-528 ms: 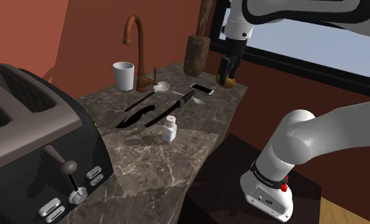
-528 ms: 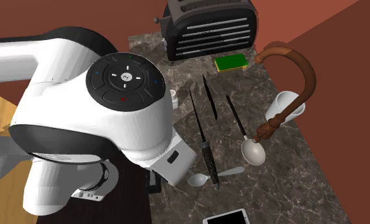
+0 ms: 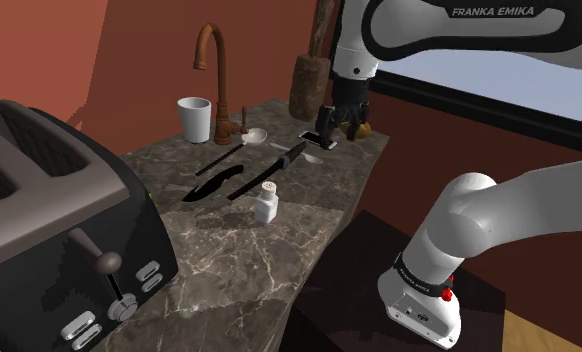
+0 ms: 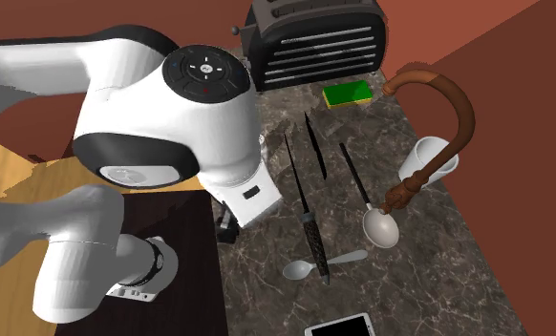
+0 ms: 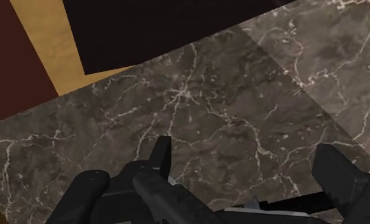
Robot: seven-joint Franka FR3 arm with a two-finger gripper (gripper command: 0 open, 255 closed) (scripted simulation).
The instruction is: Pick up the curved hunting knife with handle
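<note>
A curved knife point(image 3: 212, 184) lies flat on a dark marble countertop point(image 3: 241, 262). It is drawn all black, with a broad, bowed blade that narrows at the end nearer a brown faucet point(image 3: 215, 78). Where the blade ends and the handle begins cannot be told. The knife rests in front of the faucet's base, on the side toward a large black toaster point(image 3: 64, 235), and nothing is touching it.

A longer straight knife point(image 3: 269, 171) with a textured handle lies just beside it, on the side away from the faucet. A slim ladle point(image 3: 237, 146) lies between the curved knife and the faucet's base. A white cup point(image 3: 194, 118) stands next to the faucet. A small white shaker point(image 3: 267, 204) stands farther out from the faucet than both knives. In the second exterior view, a green sponge point(image 4: 348, 93) sits close to the toaster, well apart from the faucet's base.

The white arm point(image 3: 459, 30) arches high from its stand and bends down across the window. Its black gripper point(image 3: 342, 128) hangs above the counter's edge, well apart from the faucet, to the side of a phone point(image 3: 313, 138). In the wrist view the gripper point(image 5: 244, 149) points down at bare marble, its two fingers spread apart with nothing between them.
</note>
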